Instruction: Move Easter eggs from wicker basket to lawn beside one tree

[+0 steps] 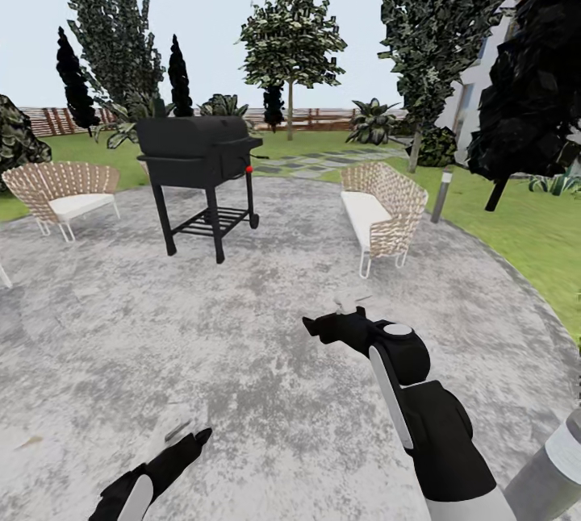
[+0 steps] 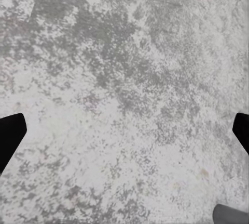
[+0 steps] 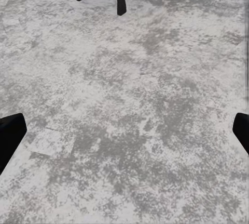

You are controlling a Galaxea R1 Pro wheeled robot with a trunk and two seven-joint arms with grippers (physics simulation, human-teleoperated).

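Showing mottled green lawn, pale-trunked leafy tree, grey gravel

Grey gravel circle, black grill, two wicker chairs, wooden fence

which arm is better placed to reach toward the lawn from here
Right, probably. The nearest lawn lies at the robot's right, past the gravel edge, and the right end effector is held further forward than the left end effector. Both look open and empty over gravel; no basket or eggs seen.
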